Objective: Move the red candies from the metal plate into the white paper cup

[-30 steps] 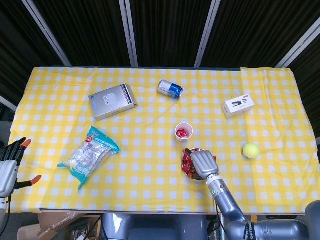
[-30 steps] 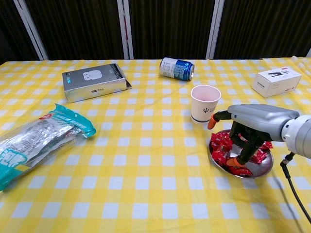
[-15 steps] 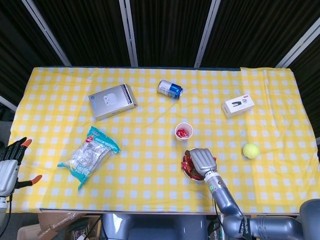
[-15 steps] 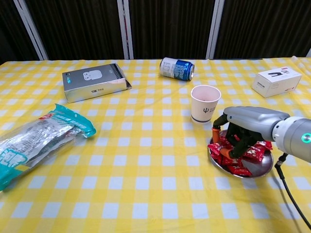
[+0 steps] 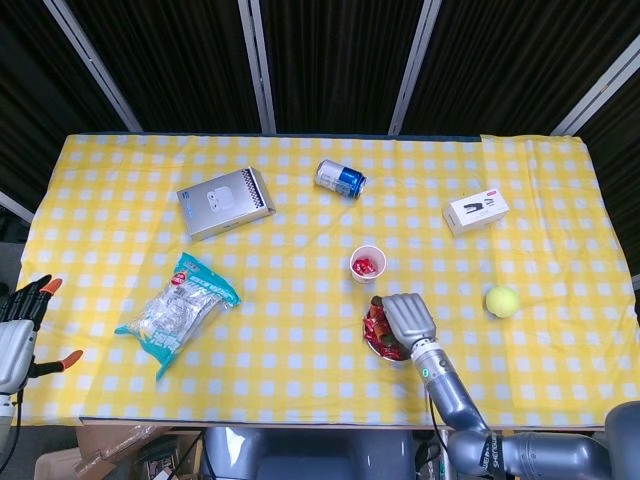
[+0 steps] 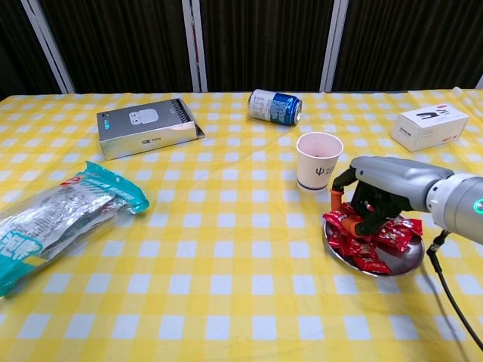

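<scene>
The metal plate (image 6: 406,260) sits at the near right of the table with a heap of red candies (image 6: 371,245) in it. My right hand (image 6: 381,190) hangs over the plate's left half, fingers curled down into the heap and gripping a red candy (image 6: 339,221) at the plate's left rim. From the head view the right hand (image 5: 408,318) covers most of the plate, with candies (image 5: 377,322) showing on its left. The white paper cup (image 6: 317,161) stands upright just behind the plate; red candies lie inside the cup (image 5: 368,264). My left hand (image 5: 20,322) waits over the table's left edge, fingers spread and holding nothing.
A blue can (image 6: 275,105) lies on its side behind the cup. A white box (image 6: 430,126) is at the far right, a grey box (image 6: 147,127) at the back left, a snack bag (image 6: 60,215) at the near left. A yellow-green ball (image 5: 502,301) lies right of the plate.
My right hand drew its fingers together in the candy heap and shifted toward the plate's left side. The left hand stayed put.
</scene>
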Motion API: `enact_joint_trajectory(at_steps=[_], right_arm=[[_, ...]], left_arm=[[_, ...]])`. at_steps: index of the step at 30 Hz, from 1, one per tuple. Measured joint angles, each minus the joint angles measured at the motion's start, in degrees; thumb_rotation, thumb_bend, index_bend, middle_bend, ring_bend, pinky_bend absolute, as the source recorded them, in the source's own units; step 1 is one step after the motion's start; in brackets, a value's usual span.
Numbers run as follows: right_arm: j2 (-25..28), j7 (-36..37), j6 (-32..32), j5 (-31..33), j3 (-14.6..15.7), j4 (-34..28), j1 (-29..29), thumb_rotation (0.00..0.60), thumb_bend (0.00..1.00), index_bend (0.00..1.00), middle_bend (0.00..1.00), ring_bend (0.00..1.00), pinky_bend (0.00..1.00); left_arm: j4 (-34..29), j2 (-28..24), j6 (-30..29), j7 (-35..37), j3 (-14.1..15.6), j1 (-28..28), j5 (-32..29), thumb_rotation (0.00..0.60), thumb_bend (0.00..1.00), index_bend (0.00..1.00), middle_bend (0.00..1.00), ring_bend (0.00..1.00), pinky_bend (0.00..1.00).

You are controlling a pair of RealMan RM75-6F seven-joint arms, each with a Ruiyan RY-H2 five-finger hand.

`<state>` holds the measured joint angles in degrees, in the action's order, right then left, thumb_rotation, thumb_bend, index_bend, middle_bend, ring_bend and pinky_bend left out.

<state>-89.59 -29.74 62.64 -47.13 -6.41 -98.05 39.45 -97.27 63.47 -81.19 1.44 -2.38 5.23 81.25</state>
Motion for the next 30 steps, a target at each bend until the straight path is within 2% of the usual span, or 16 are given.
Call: enact_joint_trajectory(at_steps=[6,15,21,27,30], right_arm=[[3.1,0.6,1.3,-0.8,-2.0,-3.7,-0.2,0.6,0.71,0.63,0.83,0.85,0.95],[7.2,2.0,2.7,-0.6,-7.6,-7.6,0.8,0.6,0.71,0.63,0.83,0.85,0.95],[6.7,1.6,1.0,2.1,-9.9,-5.2,3.4,0.6,0.71,0.63,0.83,0.85,0.95],[3.8,0.6,-1.6,6.6,-11.4,0.5,6.7,0.6,0.71,0.63,0.83,0.84,0.95],[2.1,0.2,-2.9,8.3,-11.9,3.8,8.4,0.6,0.68,0.58,0.83,0.84,0.95]], left_arm=[[0.1,0.0,-0.1,0.2,0.0,0.0,0.2,0.6,0.04,0.0,0.0,0.0,0.0],[-0.3,0.1,0.0,-0.4,0.0,0.1,0.3,0.6,0.04,0.0,0.0,0.0,0.0],[-0.3,0.2,0.5,-0.5,0.0,0.3,0.0,0.6,0.04,0.0,0.0,0.0,0.0],[-0.3,0.1,0.9,-0.3,-0.2,0.5,-0.5,0.6,0.04,0.0,0.0,0.0,0.0],[-0.4,-0.1,1.3,-0.1,-0.2,0.6,-0.9,0.6,0.04,0.0,0.0,0.0,0.0]])
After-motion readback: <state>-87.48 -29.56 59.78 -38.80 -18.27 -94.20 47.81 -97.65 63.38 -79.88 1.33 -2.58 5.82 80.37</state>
